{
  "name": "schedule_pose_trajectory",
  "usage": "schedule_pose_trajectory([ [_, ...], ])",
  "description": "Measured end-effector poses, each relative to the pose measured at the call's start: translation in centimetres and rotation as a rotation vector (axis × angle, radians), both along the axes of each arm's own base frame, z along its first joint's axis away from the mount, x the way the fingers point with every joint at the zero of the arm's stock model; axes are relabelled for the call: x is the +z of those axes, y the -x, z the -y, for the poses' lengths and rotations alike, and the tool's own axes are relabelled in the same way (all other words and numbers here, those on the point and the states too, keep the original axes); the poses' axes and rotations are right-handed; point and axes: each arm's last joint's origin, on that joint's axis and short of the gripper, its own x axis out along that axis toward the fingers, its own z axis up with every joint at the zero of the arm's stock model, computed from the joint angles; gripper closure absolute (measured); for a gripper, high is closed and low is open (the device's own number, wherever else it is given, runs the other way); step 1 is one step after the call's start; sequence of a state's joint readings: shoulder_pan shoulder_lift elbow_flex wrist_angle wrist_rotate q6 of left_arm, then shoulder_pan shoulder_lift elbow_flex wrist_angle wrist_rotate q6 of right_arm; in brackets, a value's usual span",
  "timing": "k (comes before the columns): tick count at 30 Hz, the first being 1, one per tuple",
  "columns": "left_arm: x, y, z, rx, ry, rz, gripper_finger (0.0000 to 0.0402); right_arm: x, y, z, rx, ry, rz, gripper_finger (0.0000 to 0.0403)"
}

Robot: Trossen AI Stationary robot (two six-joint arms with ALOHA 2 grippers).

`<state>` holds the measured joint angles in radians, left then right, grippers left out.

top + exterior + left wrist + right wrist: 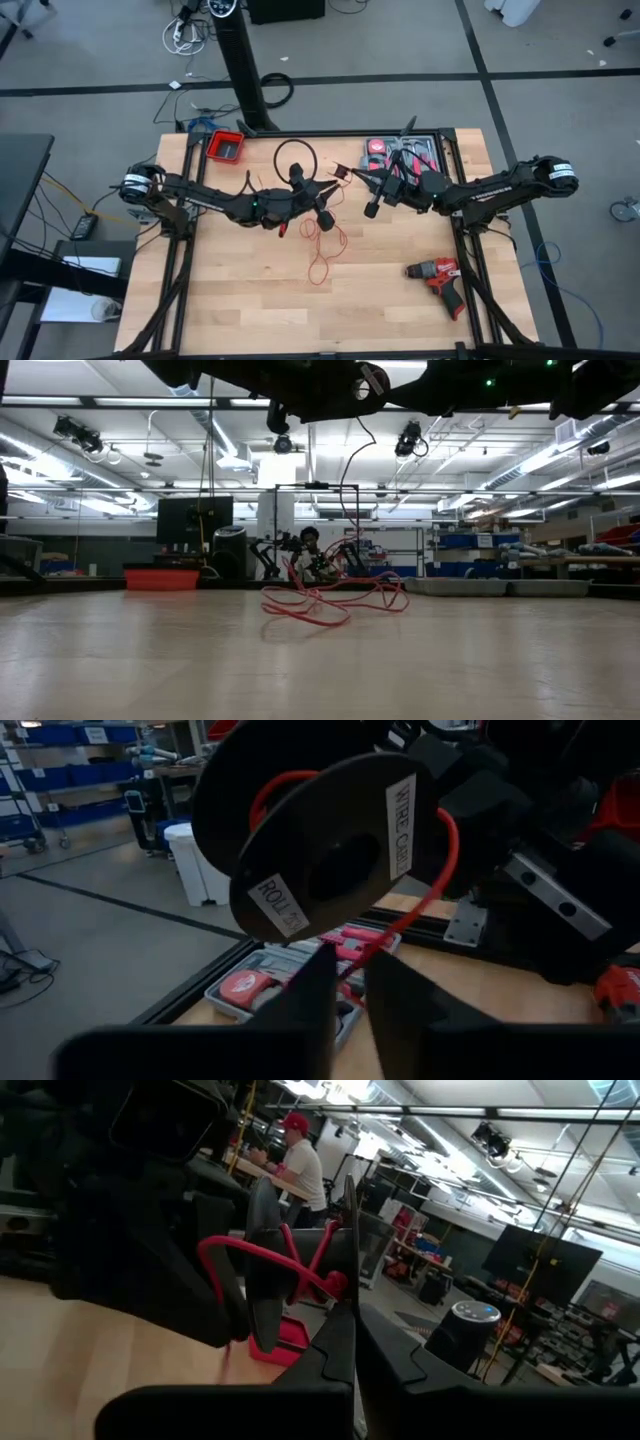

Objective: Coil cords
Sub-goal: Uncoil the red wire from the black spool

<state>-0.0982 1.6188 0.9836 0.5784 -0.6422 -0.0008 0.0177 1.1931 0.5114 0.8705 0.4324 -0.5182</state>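
Grey floor (560, 60) — blue bins (478, 542), ceiling lights.

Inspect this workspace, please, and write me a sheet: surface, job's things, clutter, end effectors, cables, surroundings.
Surface: light wooden table top, bare wood around the items.
Job's things: thin red wire in loose loops mid-table, rising to a black plastic spool held in the air.
Clutter: red-and-black cordless drill; red rectangular bin; grey tool case.
End effectors: left end effector at the wire under the spool; right end effector shut, apparently on the spool's flange.
Cables: black cable loop over the table; white cable tangle on the floor.
Surroundings: person in a red cap beyond the table.
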Motion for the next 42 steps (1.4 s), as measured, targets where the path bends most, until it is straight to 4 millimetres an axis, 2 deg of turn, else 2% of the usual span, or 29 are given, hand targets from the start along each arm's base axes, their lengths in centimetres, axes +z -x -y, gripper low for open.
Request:
schedule_pose_trajectory([
  [3,-0.1,0.0,0.0,-0.002,-0.001,-0.011,0.0394,0.0,0.0,0.0,0.000,0.000,-0.003,0.0403],
  [17,-0.6,-0.2,-0.2,-0.141,0.053,-0.039,0.0401,0.0,0.0,0.3,-0.026,-0.001,-0.002,0.0403],
  [25,-2.5,0.0,-1.3,-0.094,0.129,-0.191,0.0401,0.1,0.1,0.5,-0.061,0.000,0.007,0.0403],
  [32,-3.8,1.0,-1.9,0.075,0.080,-0.362,0.0401,0.0,0.1,-0.4,-0.052,0.077,-0.046,0.0403],
  [37,-2.3,2.5,-2.1,0.170,0.026,-0.399,0.0401,-0.4,0.1,-0.7,-0.114,0.132,-0.119,0.0403],
  [42,0.6,4.4,-2.4,0.239,-0.025,-0.356,0.0401,-0.9,0.1,-0.8,-0.112,0.164,-0.187,0.0403],
])
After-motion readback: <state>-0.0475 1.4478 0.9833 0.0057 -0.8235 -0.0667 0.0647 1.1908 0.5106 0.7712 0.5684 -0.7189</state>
